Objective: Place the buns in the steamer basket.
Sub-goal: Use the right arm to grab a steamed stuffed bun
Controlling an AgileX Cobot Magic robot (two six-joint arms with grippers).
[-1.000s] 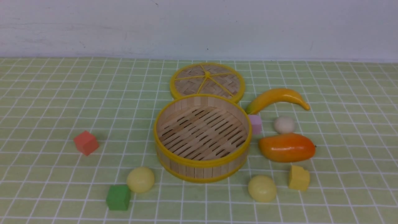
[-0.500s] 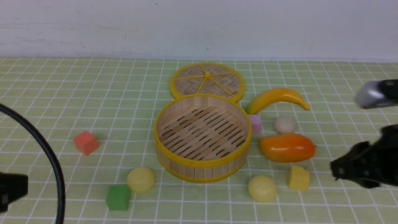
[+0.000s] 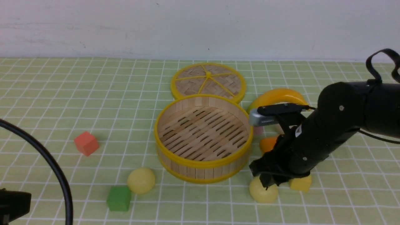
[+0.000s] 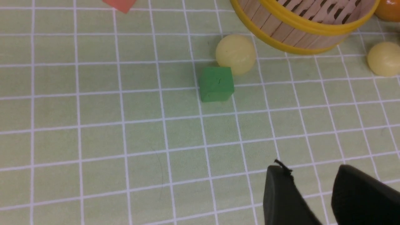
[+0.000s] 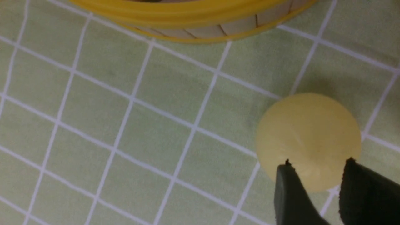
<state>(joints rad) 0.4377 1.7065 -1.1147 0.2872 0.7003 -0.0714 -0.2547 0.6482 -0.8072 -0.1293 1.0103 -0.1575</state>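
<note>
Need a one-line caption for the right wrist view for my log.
Right claw poised over a pale yellow bun lying on the checked cloth beside the steamer basket.

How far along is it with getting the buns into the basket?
Nothing is done yet: the basket is empty. The right gripper hangs open over one yellow bun, not gripping it. That bun and the other yellow bun by the green block are both left to move.

yellow cube (image 3: 302,184), basket (image 3: 203,164) near right bun (image 3: 262,194) (front open)
</note>
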